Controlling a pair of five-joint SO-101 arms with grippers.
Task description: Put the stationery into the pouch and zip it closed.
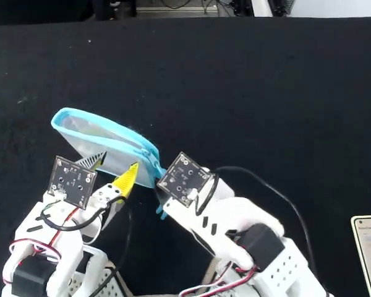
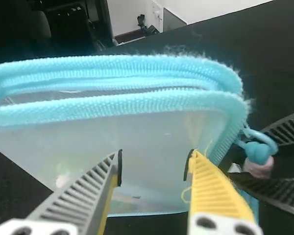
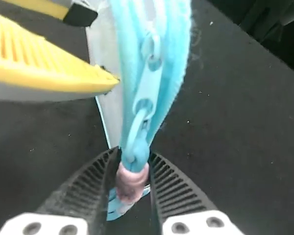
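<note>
Right wrist view: my right gripper (image 3: 134,155) clamped on zipper pull (image 3: 131,183). Left wrist view: my left gripper (image 2: 154,159) spread wide, against pouch (image 2: 137,122).

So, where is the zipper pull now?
In the right wrist view the zipper pull hangs from the pouch's end, its pink bead pinched in the right tool. In the high view that is the pouch's right corner.

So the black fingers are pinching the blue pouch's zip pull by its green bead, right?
Not quite: the bead is pink, not green. The right wrist view shows the right gripper shut on the pink bead at the end of the zip pull of the light blue pouch.
</note>
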